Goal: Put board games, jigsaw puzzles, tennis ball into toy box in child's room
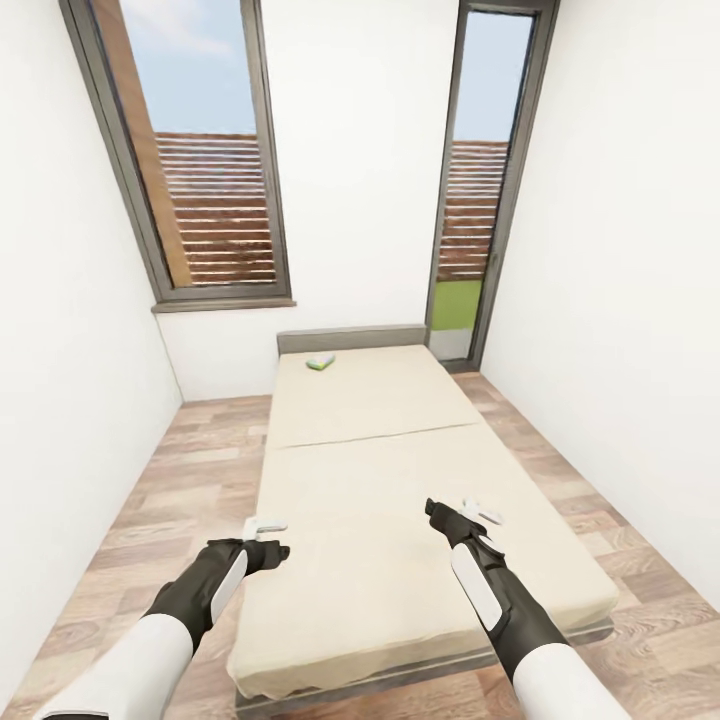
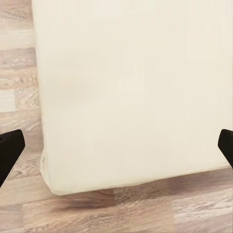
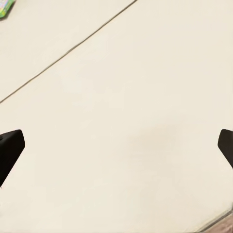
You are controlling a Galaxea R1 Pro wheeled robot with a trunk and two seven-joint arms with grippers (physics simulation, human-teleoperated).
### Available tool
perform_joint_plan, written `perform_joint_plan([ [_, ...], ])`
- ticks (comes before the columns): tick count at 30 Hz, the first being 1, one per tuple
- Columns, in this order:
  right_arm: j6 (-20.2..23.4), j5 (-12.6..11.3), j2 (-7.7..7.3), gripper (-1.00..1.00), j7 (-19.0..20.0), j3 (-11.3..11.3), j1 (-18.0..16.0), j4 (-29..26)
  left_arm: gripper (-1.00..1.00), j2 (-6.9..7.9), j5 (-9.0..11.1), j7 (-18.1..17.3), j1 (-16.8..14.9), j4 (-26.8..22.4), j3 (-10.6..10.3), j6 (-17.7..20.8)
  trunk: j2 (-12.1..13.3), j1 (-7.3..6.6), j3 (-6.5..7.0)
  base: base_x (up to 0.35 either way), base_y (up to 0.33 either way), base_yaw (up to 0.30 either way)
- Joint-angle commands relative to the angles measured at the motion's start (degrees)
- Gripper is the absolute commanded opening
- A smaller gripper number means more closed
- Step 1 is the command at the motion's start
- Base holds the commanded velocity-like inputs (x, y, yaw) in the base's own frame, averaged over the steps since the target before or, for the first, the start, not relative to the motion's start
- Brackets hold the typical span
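Note:
A long bed with a plain beige mattress and dark grey frame stretches away from me. One small white-green board game lies flat near its far end, by the headboard; a corner of the board game also appears in the right wrist view. My left gripper hovers open over the bed's near left edge, with mattress and wood floor under it. Above the near right part of the mattress, my right gripper is open. Both are empty and far from the game.
White walls close in on both sides. Strips of wooden floor run along each side of the bed. A tall window is at the back left, and a narrow glass door at the back right.

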Motion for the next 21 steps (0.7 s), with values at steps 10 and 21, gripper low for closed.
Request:
perform_joint_plan([
  [10, 0.21, -0.33, 0.04, 1.0, -0.45, 0.15, -0.04, -0.2, 1.0, -0.03, 0.52, 0.07, -0.03, -0.08, -0.09, 0.27, -0.12, 0.05, -0.32, 0.185, 0.213, -0.004],
  [21, 0.19, -0.36, 0.04, 1.0, -0.45, 0.15, -0.04, -0.17, 1.0, 0.08, 0.53, 0.07, -0.03, -0.08, -0.07, 0.27, -0.12, 0.05, -0.81, 0.093, 0.042, 0.0],
])
